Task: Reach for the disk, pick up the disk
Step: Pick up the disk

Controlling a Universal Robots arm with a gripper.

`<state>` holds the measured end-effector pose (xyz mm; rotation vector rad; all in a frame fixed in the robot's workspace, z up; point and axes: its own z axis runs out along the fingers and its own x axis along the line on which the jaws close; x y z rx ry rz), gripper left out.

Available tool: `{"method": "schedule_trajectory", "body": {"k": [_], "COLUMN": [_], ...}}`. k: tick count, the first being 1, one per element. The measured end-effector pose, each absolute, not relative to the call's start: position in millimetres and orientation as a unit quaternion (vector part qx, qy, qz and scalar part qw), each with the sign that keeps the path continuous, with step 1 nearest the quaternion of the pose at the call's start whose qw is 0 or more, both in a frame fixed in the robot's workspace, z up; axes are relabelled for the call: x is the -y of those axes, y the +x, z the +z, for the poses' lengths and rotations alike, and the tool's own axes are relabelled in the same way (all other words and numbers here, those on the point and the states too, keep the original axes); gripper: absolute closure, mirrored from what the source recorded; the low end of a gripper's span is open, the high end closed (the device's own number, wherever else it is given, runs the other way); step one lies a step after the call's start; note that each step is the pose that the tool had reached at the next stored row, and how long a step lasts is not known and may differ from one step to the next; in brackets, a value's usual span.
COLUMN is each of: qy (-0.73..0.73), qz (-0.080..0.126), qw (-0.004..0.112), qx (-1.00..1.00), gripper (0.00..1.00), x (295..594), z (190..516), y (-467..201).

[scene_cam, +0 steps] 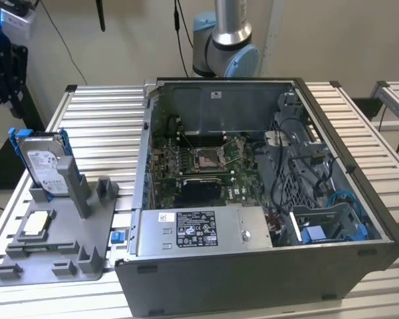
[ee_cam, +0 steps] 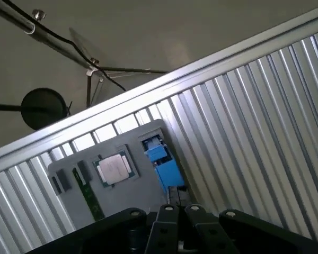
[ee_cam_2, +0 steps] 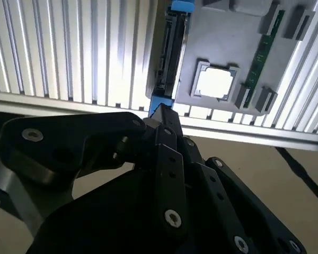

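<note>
Looking past my claw (ee_cam_2: 160,112), I see its black jointed fingers drawn together on nothing, near the ribbed aluminium table's (ee_cam_2: 69,47) edge. Close by it, the disk (scene_cam: 43,163), flat silver with blue plastic edging, stands upright in a grey moulded holder (scene_cam: 66,229).
</note>
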<state>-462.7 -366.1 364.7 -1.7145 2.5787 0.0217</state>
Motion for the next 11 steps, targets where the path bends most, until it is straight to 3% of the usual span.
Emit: {"method": "schedule_trajectory", "body": {"k": [11], "qy": [-0.634], "qz": [0.009], "qw": [0.023], "qx": [-0.773], "gripper": [1.0], "x": [366.1], "z": [364.8], "y": [-463.3]}}
